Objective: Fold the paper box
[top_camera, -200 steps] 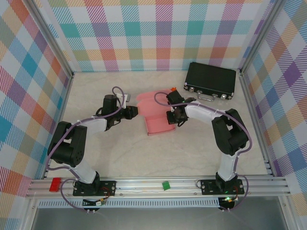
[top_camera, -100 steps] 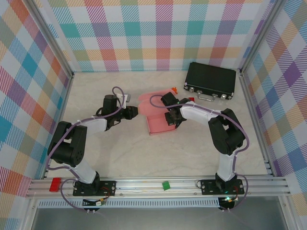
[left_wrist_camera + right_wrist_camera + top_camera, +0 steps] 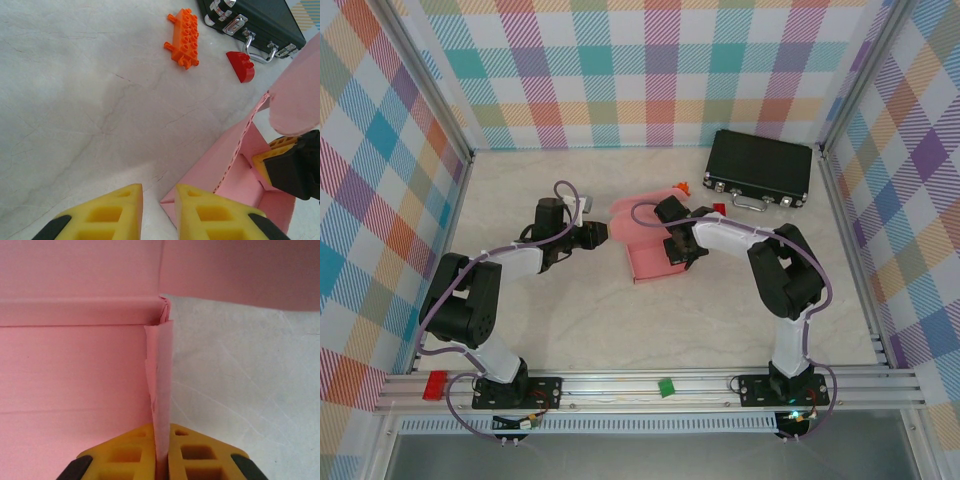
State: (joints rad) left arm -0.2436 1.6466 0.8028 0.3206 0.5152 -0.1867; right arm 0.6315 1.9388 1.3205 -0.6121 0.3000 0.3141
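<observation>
The paper box point(image 3: 648, 258) is a light-pink card tray, partly folded, lying mid-table with a rounded flap raised at its far side. My right gripper point(image 3: 676, 246) reaches in from the right and is shut on an upright side flap of the paper box point(image 3: 159, 385); the pink card stands pinched between the yellow fingertips point(image 3: 161, 432). My left gripper point(image 3: 604, 233) hovers just left of the box, slightly open, with bare table between its fingers point(image 3: 159, 192). The box's near corner point(image 3: 200, 182) sits just beside the left gripper's right finger.
A black case point(image 3: 760, 166) lies at the back right. An orange toy brick point(image 3: 183, 37) and a small red block point(image 3: 241, 66) sit between the case and the box. Metal frame rails and checked walls bound the table. Open table lies left of and in front of the box.
My right gripper has shifted a little left and farther over the box, keeping hold of the flap. The box has turned slightly. The left arm has stayed put.
</observation>
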